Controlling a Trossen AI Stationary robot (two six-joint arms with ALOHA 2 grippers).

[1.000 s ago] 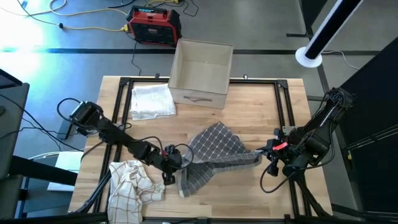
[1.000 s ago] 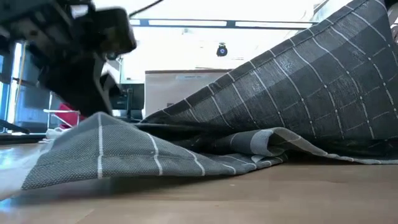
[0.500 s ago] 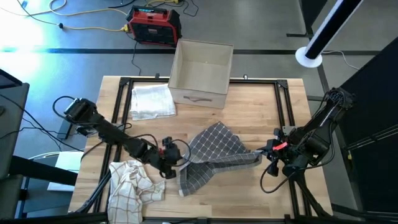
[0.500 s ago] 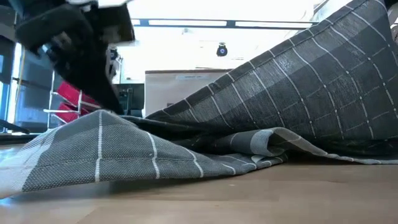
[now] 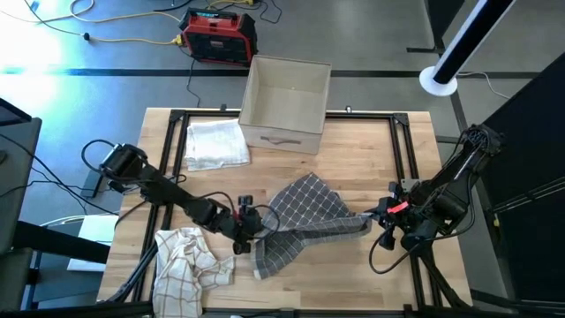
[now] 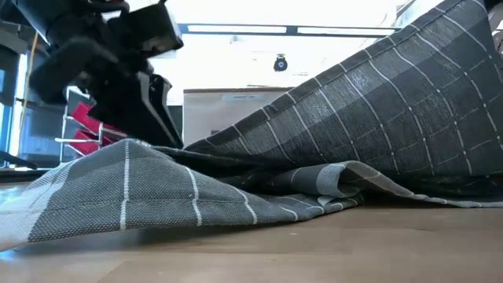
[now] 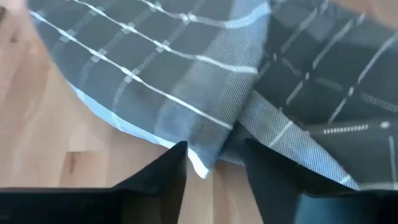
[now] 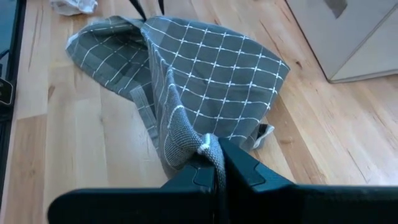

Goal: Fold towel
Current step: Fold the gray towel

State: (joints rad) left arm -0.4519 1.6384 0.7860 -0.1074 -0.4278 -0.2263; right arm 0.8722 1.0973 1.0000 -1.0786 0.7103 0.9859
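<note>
A grey towel with thin white checks lies crumpled in the table's middle, and its right part rises toward my right gripper, which is shut on it. My left gripper stands open at the towel's left edge. In the left wrist view a folded tip of the towel lies between its fingers; I cannot tell whether they touch it. In the low view the towel slopes up to the right from the tabletop. My right gripper pinches a bunched edge of the towel between its two fingers, coming level from the table's right side. The held part is gathered into several layers and lifted off the table. The rest of the towel slopes down and lies on the wood.
A cardboard box stands at the far edge, with a folded white cloth to its left. A crumpled cream checked cloth lies at the near left, close to my left arm. Black frame rails run along the table's sides.
My left gripper has drawn back a little toward the table's left and up, then come down again toward the towel's left edge. The towel and my right gripper have kept still.
</note>
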